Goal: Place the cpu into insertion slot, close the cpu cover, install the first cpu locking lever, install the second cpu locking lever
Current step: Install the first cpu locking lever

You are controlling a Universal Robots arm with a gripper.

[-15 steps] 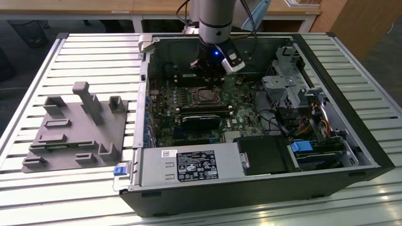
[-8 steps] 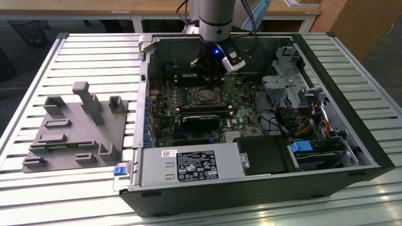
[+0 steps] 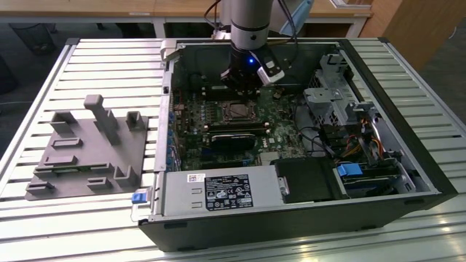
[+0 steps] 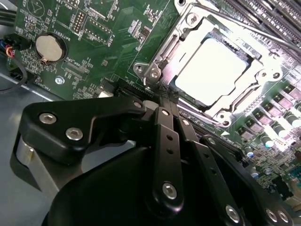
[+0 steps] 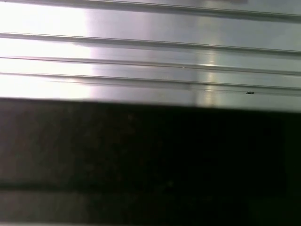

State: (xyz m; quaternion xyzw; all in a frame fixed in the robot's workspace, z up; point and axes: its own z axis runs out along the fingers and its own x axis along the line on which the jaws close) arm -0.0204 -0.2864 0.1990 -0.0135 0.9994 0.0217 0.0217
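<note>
With its fingers closed on nothing, the tool (image 4: pixel 162 101) hovers beside the cover (image 4: pixel 197 28) lying over the chip (image 4: pixel 214 70) seated in the socket (image 3: pixel 238 111); the thin frame and wire levers look stiff, springy, best pushed at their ends.

So the table (image 3: pixel 109 54) is one of those slatted aluminium jobs, pale ribbed rails running across. Sitting right on it: an open black PC case (image 3: pixel 306 218) lying on its side, and just beside it toward the exterior view's left, a grey plastic fixture plate (image 3: pixel 87 158) with little upright posts and holders.
</note>
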